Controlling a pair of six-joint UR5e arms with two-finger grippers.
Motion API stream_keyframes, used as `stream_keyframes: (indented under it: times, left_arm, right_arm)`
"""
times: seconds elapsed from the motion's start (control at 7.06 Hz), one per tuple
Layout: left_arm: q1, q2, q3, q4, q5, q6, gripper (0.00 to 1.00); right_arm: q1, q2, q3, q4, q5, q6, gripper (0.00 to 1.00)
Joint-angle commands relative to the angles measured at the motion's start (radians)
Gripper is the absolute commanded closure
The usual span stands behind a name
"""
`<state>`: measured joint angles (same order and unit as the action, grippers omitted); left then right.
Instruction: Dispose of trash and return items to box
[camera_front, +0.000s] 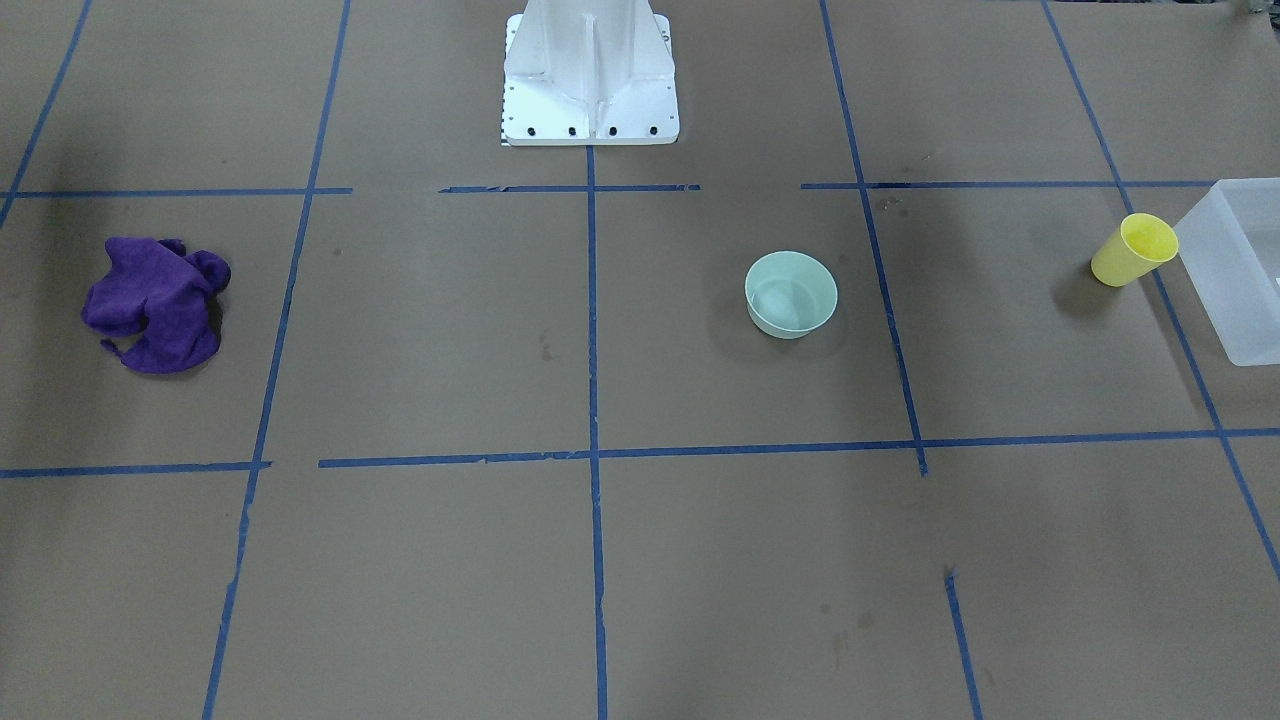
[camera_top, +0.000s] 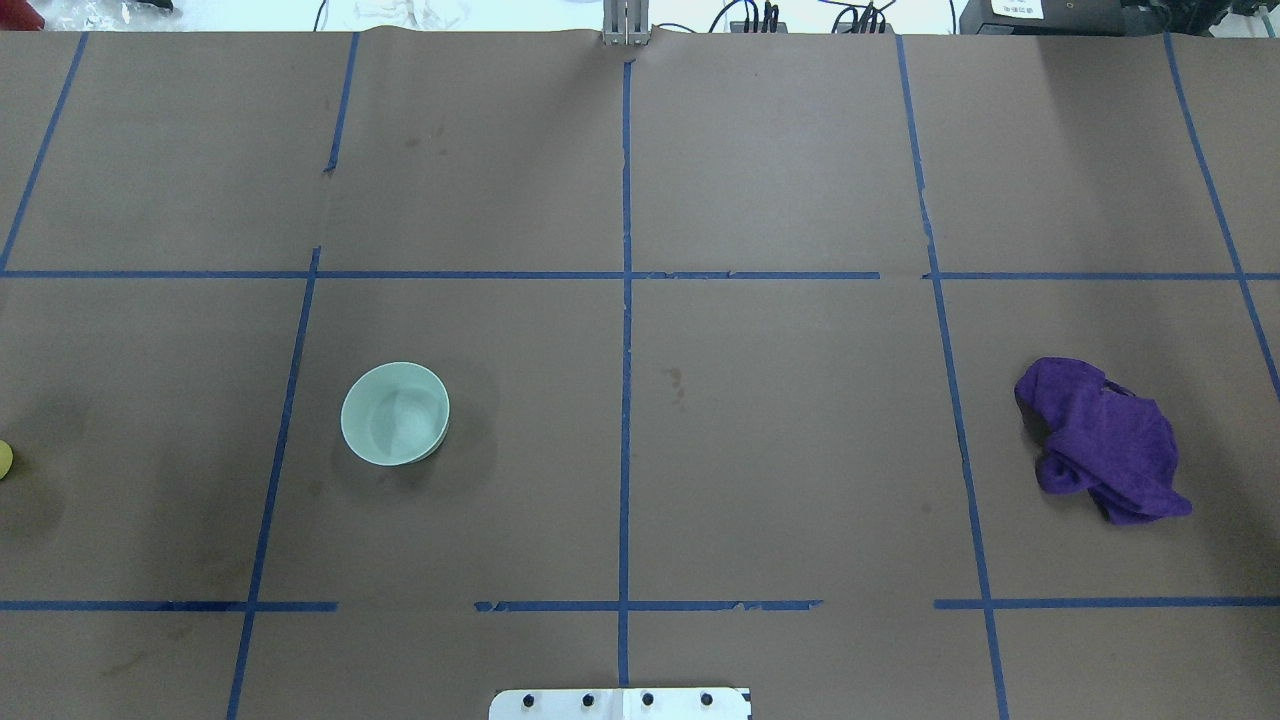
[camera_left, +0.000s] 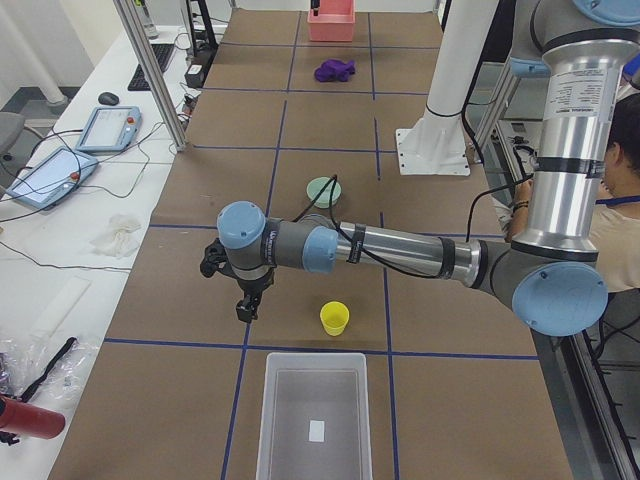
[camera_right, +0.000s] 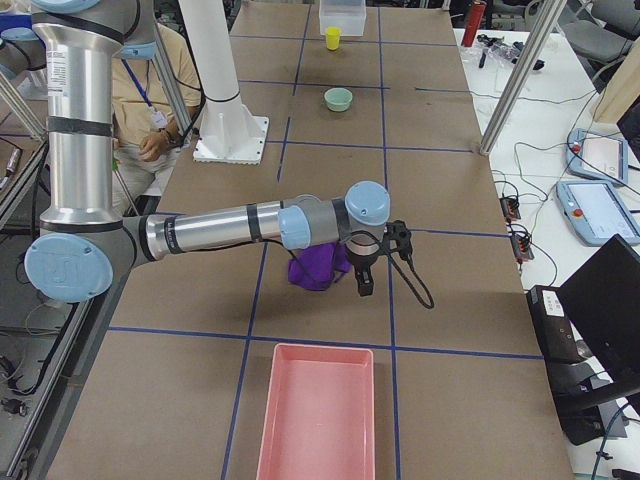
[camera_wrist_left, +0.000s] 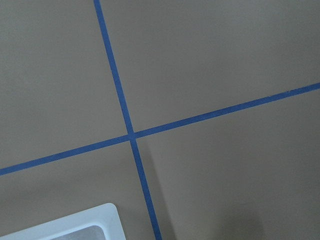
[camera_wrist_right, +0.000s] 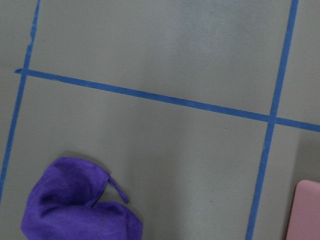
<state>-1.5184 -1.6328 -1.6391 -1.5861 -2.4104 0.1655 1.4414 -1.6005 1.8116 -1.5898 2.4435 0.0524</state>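
Note:
The yellow cup (camera_front: 1135, 250) stands upright on the brown table just beside the frosted box (camera_front: 1240, 265). The mint-green bowl (camera_front: 790, 293) sits upright nearer the middle. In the exterior left view my left gripper (camera_left: 243, 310) hangs over the table, to the side of the cup (camera_left: 334, 318) and short of the box (camera_left: 312, 415), touching neither. In the exterior right view my right gripper (camera_right: 364, 288) hangs beside the purple cloth (camera_right: 318, 268). Neither wrist view shows fingers, but both grippers are open.
The purple cloth (camera_front: 155, 303) lies crumpled at the table's other end, near a pink tray (camera_right: 318, 410). The white pedestal (camera_front: 590, 75) stands at the robot's edge. Blue tape lines grid the table. A seated person (camera_right: 150, 90) is behind the robot.

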Motion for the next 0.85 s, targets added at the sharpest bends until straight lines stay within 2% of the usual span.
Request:
stream_keyframes:
  times: [0.0, 0.28, 0.43, 0.71]
  left_arm:
    - [-0.003, -0.016, -0.045, -0.008, -0.009, 0.003, 0.0]
    - [0.0, -0.004, -0.073, -0.011, 0.06, -0.004, 0.0]
    - [0.003, -0.025, -0.068, -0.014, 0.069, -0.123, 0.0]
    - [0.009, 0.026, -0.084, -0.062, 0.042, -0.149, 0.0]
  right_arm:
    - [0.007, 0.031, 0.009, -0.093, 0.019, 0.0, 0.0]
    - [0.007, 0.028, 0.012, -0.091, 0.02, 0.0, 0.0]
    - [0.007, 0.033, 0.008, -0.09, 0.017, -0.003, 0.0]
    - [0.005, 0.028, -0.014, -0.09, 0.02, -0.002, 0.0]
